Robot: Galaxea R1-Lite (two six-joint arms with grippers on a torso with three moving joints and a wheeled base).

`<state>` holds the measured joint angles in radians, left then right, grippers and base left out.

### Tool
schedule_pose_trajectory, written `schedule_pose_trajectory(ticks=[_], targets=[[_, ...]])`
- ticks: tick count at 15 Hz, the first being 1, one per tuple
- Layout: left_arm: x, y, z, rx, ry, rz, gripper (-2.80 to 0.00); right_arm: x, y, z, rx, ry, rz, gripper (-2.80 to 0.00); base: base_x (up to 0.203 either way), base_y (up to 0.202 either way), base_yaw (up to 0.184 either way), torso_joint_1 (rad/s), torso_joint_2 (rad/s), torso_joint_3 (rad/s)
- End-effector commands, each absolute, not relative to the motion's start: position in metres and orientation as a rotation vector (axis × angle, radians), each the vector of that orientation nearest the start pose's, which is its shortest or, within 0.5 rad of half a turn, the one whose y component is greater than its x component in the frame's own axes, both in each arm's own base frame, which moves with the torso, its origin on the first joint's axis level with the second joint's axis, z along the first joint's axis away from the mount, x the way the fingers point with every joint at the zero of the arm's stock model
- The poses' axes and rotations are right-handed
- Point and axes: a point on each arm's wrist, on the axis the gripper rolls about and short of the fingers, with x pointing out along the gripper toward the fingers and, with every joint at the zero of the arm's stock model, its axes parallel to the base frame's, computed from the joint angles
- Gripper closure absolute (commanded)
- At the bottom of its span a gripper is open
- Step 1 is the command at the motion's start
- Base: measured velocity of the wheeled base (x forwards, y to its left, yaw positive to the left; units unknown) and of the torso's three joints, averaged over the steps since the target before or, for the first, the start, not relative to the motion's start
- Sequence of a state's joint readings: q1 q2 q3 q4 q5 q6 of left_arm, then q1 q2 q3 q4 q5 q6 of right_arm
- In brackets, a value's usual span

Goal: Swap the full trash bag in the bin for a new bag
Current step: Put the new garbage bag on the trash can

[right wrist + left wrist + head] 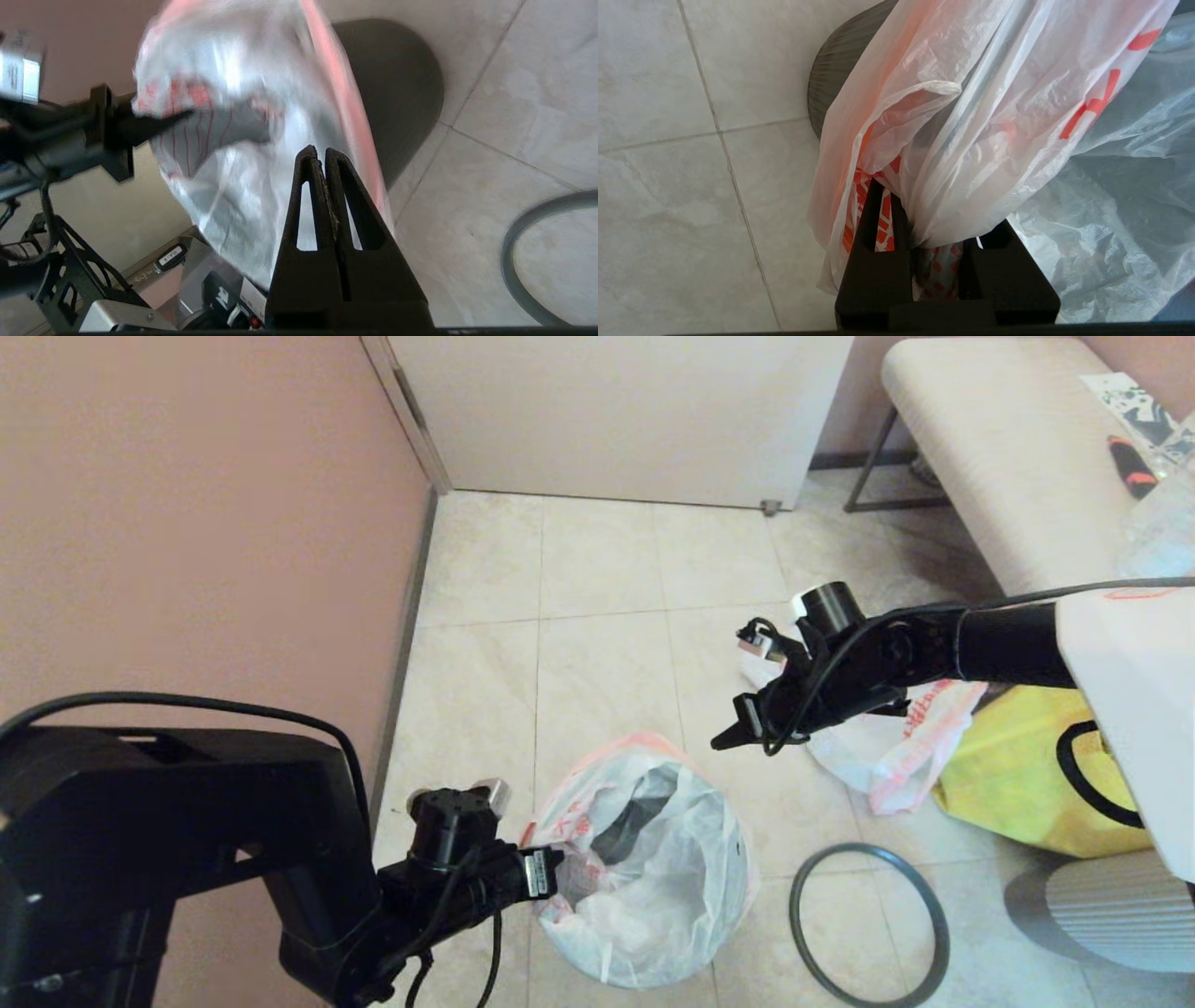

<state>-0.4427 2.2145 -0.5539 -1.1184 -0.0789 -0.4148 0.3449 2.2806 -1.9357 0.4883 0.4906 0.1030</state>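
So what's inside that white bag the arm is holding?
The new bag is draped over the bin, its edge pinched by the left gripper. Only dark bin interior shows through; the bottom is hidden by plastic folds.

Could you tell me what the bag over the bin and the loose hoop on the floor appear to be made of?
The new bag, pinched by the left gripper, looks like thin glossy plastic film: see-through, crinkled, with red-orange print. The hoop looks like matte grey plastic or rubber; which one cannot be told.
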Motion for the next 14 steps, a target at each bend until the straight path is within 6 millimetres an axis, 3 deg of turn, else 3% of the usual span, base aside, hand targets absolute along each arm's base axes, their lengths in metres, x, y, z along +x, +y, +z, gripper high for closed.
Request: schedule_pose_trajectory(ticks=[1, 6, 7, 8, 12, 14], targets=[[0.302, -0.142, 0.009, -0.321, 0.609, -0.363, 0.0, 0.41, 0.158, 0.186, 0.144, 0.865, 0.727, 0.0, 0.0, 0.0, 0.0, 0.0, 0.0, 0.0], [0.315, -0.146, 0.002, -0.326, 0.579, -0.289, 0.0, 0.388, 0.146, 0.198, 0.169, 0.888, 0.622, 0.0, 0.0, 0.0, 0.0, 0.0, 0.0, 0.0], [0.315, -0.146, 0.001, -0.324, 0.579, -0.284, -0.43, 0.39, 0.145, 0.198, 0.159, 0.869, 0.592, 0.0, 0.0, 0.0, 0.0, 0.0, 0.0, 0.0], [0.316, -0.146, 0.0, -0.322, 0.579, -0.282, -2.8, 0.391, 0.146, 0.197, 0.15, 0.852, 0.57, 0.0, 0.0, 0.0, 0.0, 0.0, 0.0, 0.0], [0.312, -0.146, 0.0, -0.312, 0.586, -0.285, -2.8, 0.385, 0.152, 0.201, 0.146, 0.846, 0.513, 0.0, 0.0, 0.0, 0.0, 0.0, 0.0, 0.0], [0.304, -0.147, 0.024, -0.318, 0.54, -0.306, -2.8, 0.375, 0.161, 0.196, 0.116, 0.865, 0.424, 0.0, 0.0, 0.0, 0.0, 0.0, 0.0, 0.0]])
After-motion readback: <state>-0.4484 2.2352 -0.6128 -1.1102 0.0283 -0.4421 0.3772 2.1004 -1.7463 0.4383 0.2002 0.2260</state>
